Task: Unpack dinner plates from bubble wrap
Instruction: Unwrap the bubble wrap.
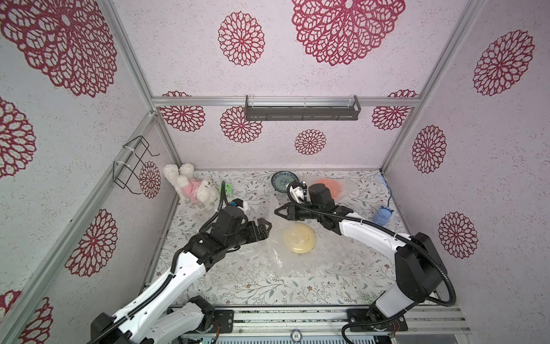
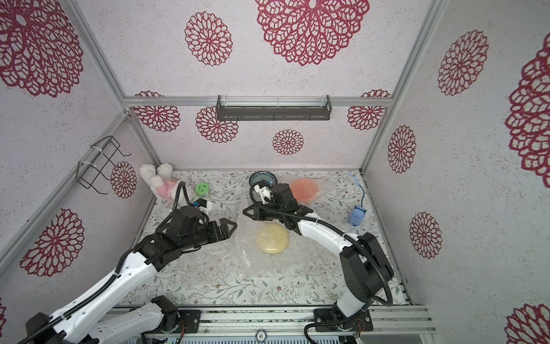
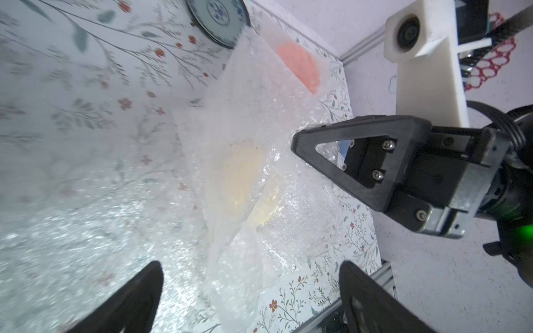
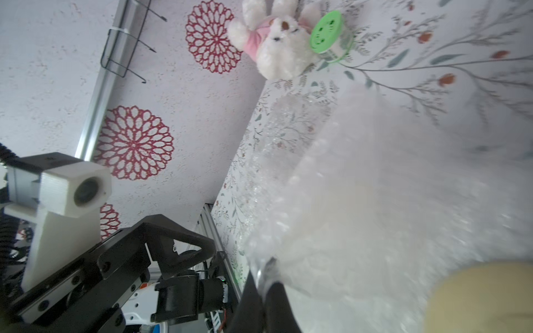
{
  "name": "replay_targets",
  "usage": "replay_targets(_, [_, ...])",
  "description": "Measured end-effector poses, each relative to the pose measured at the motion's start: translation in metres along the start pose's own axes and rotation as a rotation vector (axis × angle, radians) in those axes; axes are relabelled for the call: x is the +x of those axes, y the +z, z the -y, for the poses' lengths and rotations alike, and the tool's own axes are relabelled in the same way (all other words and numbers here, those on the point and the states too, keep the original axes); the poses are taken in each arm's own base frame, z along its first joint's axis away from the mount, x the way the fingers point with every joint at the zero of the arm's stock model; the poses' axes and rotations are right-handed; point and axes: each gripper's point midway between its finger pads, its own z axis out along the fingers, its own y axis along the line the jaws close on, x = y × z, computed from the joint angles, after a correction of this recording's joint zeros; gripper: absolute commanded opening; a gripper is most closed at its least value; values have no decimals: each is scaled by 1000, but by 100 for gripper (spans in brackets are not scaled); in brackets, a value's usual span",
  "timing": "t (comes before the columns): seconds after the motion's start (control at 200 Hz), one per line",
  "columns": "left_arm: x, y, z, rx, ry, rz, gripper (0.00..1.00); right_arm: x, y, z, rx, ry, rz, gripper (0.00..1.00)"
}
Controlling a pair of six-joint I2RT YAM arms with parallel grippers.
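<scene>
On bubble wrap (image 1: pixel 272 257), a cream plate (image 1: pixel 299 238)

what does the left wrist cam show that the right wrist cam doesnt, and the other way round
Only the left wrist view: the blue-green plate, lying bare, and the orange plate, wrapped.
Only the right wrist view: the plush toy, the green disc beside it, and the wire rack on the wall.
Both: the bubble wrap, the cream plate, the right gripper shut on the wrap, and the left gripper, open.
</scene>
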Motion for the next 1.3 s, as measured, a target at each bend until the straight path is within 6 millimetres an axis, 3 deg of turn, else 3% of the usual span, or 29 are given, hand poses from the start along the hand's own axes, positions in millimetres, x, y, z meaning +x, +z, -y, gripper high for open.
replay_targets(0.16, [-17, -38, -38, -128, -79, 110, 97, 2, 69, -31, -47, 17, -49, 0])
replay_targets(0.305, [-18, -52, -63, -214, -129, 139, 97, 26, 131, -39, -43, 52, -105, 2])
replay_targets(0.47, [-11, -53, -79, -263, -157, 127, 97, 63, 186, -42, -36, 74, -171, 28])
replay_targets(0.63, [-7, -56, -91, -291, -185, 133, 97, 96, 219, -51, -50, 58, -252, 57])
replay_targets(0.776, [-10, -68, -98, -305, -212, 175, 97, 101, 226, -80, -150, 21, -310, 78])
replay_targets(0.996, [-14, -75, -97, -288, -232, 207, 97, 75, 207, -112, -221, -112, -326, 97])
replay_targets(1.086, [-14, -75, -94, -271, -236, 207, 97, 72, 202, -105, -199, -138, -345, 99])
replay_targets(1.301, [-16, -75, -93, -258, -249, 213, 97, 72, 191, -61, -50, -157, -401, 99])
